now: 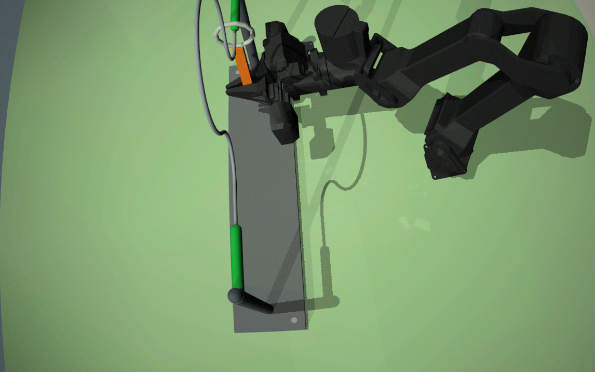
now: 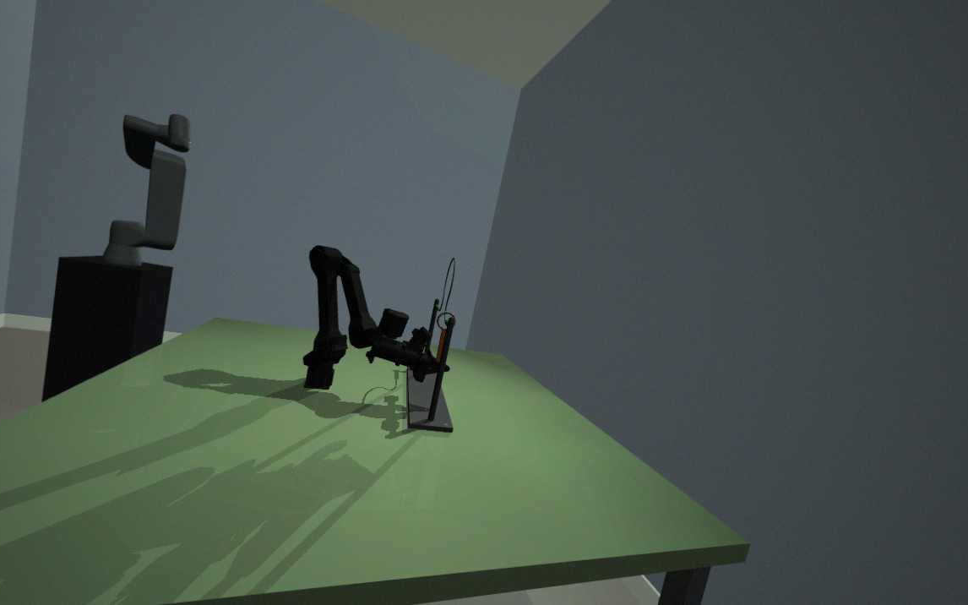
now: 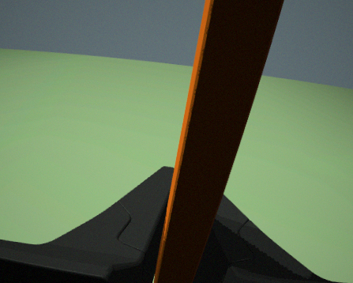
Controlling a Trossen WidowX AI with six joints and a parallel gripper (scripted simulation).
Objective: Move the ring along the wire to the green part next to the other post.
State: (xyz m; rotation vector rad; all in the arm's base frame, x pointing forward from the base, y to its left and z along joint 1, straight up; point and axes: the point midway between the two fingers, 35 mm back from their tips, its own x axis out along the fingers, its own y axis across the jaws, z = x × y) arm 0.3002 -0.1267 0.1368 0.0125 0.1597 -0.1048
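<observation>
My gripper [image 1: 247, 87] [image 3: 179, 180] is shut on the orange handle [image 1: 243, 69] [image 3: 219, 127] [image 2: 439, 346] near its lower end. The pale ring [image 1: 233, 35] [image 2: 445, 321] on top of the handle circles the tip of the upper green part [image 1: 233, 13] of the wire. The thin grey wire [image 1: 202, 87] loops out to the left and runs down to the lower green part [image 1: 236, 256] and the near post [image 1: 249, 301]. In the wrist view only the handle and my two fingers show; the ring and the wire are out of frame.
The wire stand's grey base plate [image 1: 267, 221] [image 2: 432, 419] lies on the green table [image 1: 429, 277]. A second grey robot arm [image 2: 153, 195] stands on a black pedestal [image 2: 100, 315] beyond the table's far left corner.
</observation>
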